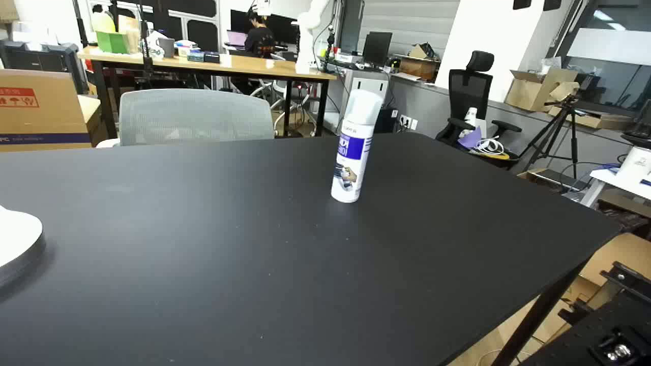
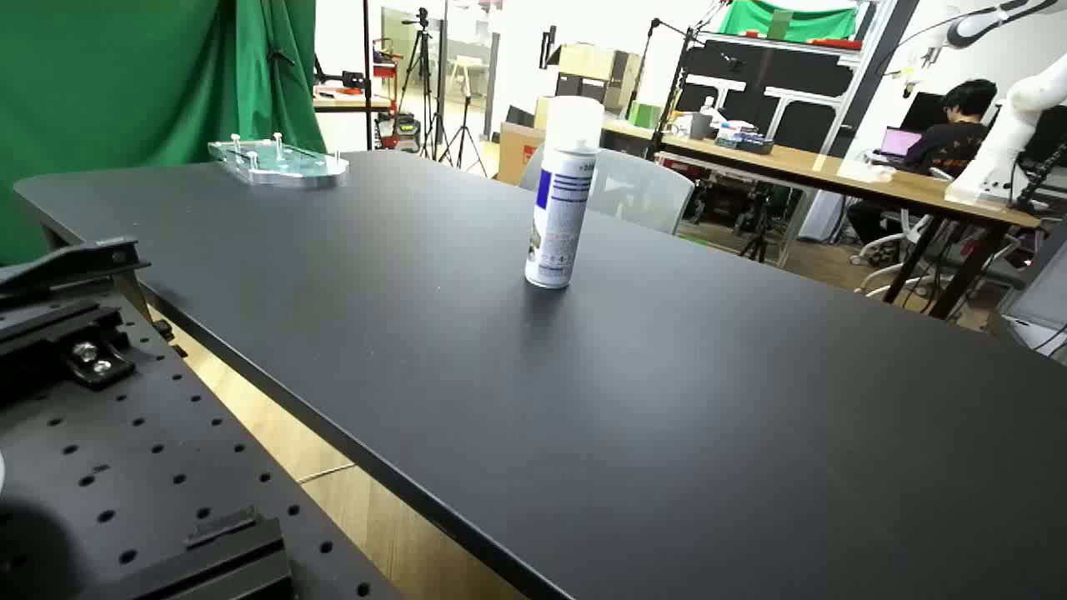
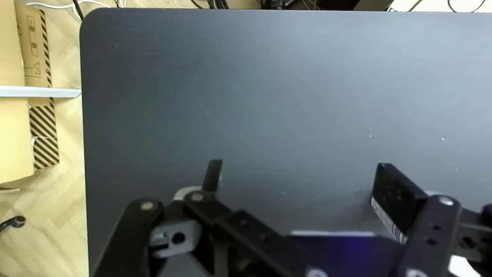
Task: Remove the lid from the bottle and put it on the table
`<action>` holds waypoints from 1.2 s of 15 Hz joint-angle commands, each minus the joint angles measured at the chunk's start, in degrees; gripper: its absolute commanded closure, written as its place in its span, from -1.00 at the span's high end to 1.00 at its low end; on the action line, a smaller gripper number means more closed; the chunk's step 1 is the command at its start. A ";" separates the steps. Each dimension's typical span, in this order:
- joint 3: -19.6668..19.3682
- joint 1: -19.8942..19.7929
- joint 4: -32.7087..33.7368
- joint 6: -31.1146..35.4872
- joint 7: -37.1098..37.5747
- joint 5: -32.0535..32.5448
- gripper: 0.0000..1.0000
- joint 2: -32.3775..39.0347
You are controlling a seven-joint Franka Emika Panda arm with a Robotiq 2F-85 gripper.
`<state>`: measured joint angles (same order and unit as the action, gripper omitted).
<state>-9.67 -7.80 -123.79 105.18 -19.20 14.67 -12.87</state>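
1. Lid (image 2: 573, 125) is on the aerosol bottle (image 1: 352, 152), which stands upright on the black table (image 1: 244, 244) in both exterior views. My read: 0 task steps done.
2. Jaws are spread wide, nothing between them; wrist view shows tabletop through the gap. Gripper (image 3: 301, 173) isn't in either exterior view, so can't cross-check its height.
3. Main risk: lateral miss. What looks like the bottle's printed side peeks out behind 1 of the 2 fingers (image 3: 398, 192), not in the gap. Straight drop from that pose probably lands a fingertip on the lid or clips the bottle. Needs a sideways shift first.
4. Topple. Bottle is tall and slim, nothing visible bracing it. Off-center close = 1 finger touches first and pushes it over.
5. Wrong grip height. Too low: fingers pinch body as well as lid, whole bottle comes up. Too high: pads slip off the lid's top edge.
6. Stuck lid. If it's a tight snap fit (can't tell), a straight pull may lift the bottle too, then drop it. Squeezing harder could flex the plastic and make it bind.
7. Blind close. Can't pick out the lid for sure in wrist view; the finger probably blocks it, so contact may be guesswork.
8. Set-down. Released high or tilted, a round lid could roll off.
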 commanded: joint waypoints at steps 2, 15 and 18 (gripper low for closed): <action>-0.11 0.13 0.08 -0.02 0.01 0.01 1.00 0.04; 1.72 1.01 -0.16 4.92 6.24 -0.15 1.00 1.86; 4.35 2.50 -0.52 10.47 15.07 -2.08 1.00 4.62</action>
<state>-7.56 -6.69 -124.26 111.78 -12.66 13.97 -10.76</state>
